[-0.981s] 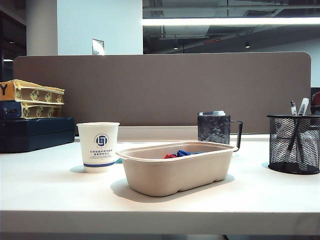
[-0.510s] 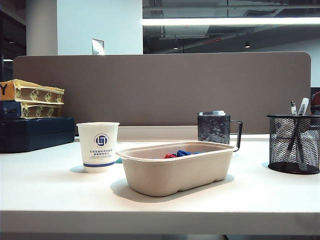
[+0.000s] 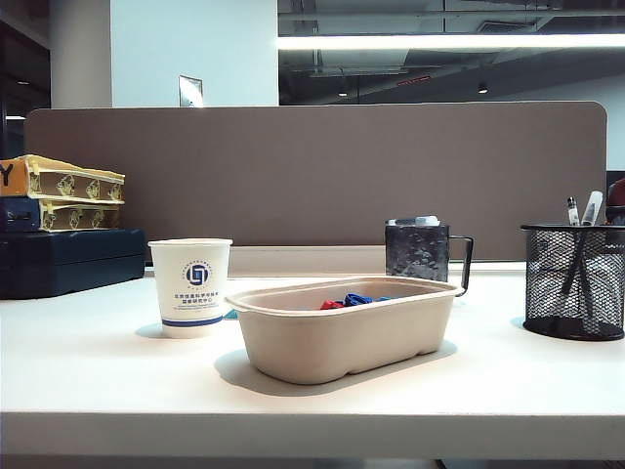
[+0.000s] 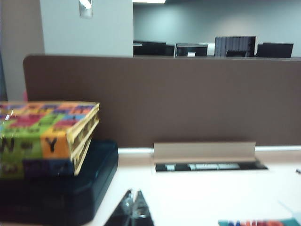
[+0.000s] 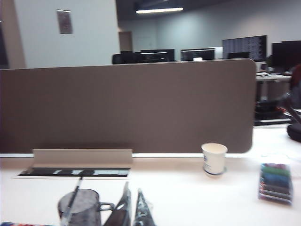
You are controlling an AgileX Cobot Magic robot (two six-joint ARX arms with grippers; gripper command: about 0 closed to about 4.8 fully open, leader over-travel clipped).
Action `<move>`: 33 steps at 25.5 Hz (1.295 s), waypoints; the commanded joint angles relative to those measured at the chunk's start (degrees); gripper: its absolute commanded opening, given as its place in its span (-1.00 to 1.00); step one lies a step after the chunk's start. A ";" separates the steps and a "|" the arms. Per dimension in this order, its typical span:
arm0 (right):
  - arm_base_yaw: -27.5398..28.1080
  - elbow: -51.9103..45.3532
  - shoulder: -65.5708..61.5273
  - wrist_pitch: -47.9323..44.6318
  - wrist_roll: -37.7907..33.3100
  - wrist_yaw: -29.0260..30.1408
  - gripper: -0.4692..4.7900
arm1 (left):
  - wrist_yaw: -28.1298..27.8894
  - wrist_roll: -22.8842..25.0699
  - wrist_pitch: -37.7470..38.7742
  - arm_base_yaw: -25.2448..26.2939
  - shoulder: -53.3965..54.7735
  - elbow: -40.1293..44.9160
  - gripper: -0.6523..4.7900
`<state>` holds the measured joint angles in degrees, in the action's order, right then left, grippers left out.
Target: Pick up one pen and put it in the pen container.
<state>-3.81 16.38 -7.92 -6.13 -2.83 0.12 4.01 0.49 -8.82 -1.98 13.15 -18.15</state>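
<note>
On the table's far right, the pen container point(image 3: 574, 281) stands exactly as a second ago; nothing on the desk has shifted. The left gripper point(image 4: 133, 209) is held high at the near left, its fingers pressed together and empty. The right gripper point(image 5: 133, 209), all but closed and also empty, sits just nearside of the mug point(image 5: 80, 209) holding a pen point(image 5: 74, 195). Judging by this, no pick has begun.

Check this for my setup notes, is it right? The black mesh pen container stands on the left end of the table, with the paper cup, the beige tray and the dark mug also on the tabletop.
Not quite. The pen container stands at the right end of the table, as the exterior view shows. The rest holds: the paper cup, the beige tray and the dark mug are on the tabletop.
</note>
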 commanded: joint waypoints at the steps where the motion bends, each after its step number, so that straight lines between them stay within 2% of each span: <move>1: -0.09 3.41 -3.19 -0.11 0.31 4.81 -0.77 | 3.02 0.55 -5.62 0.09 4.59 -3.37 -0.77; 3: -0.09 4.92 -4.79 0.22 0.24 6.05 -0.76 | 4.59 0.55 -6.16 0.09 6.91 -5.16 -0.77; 6: -0.09 11.08 -10.49 3.91 0.26 6.67 -0.58 | 5.73 0.55 -6.32 0.09 11.87 -8.79 -0.76; 13: -0.04 17.44 -19.19 1.07 0.46 12.96 -0.57 | 13.25 -0.57 -12.92 0.07 17.84 -10.32 -0.76; 16: -0.35 19.34 -22.99 0.68 0.46 14.86 -0.57 | 13.66 -0.57 -15.21 0.07 19.98 -10.32 -0.76; 17: -0.55 19.67 -24.11 0.13 0.48 15.12 -0.57 | 13.75 -0.57 -15.26 0.07 20.59 -10.34 -0.70; 18: -0.96 19.98 -26.23 -1.25 0.46 15.12 -0.56 | 14.34 -0.66 -15.28 0.07 21.46 -10.32 -0.50; 19: -0.96 20.22 -27.28 -1.57 0.46 15.37 -0.56 | 14.84 -1.36 -15.32 0.07 22.05 -10.34 -0.42; 23: -0.96 22.38 -33.22 -1.57 0.46 16.04 -0.56 | 15.39 -2.69 -15.74 0.07 23.91 -10.40 -0.42; 26: -1.05 25.05 -39.26 -1.97 0.46 16.76 -0.54 | 15.34 -2.71 -18.82 -0.24 26.32 -10.56 -0.42; 27: -1.42 25.99 -41.18 -2.12 0.46 16.76 -0.48 | 15.30 -2.80 -19.30 -0.96 27.87 -11.23 -0.42; 33: -4.63 32.09 -50.03 -3.08 0.46 16.74 -0.46 | 15.34 -2.64 -20.06 -5.95 37.59 -17.27 -0.42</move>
<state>-7.90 47.16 -56.80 -7.53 -2.44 16.64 19.05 -2.22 -27.97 -7.51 49.56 -34.50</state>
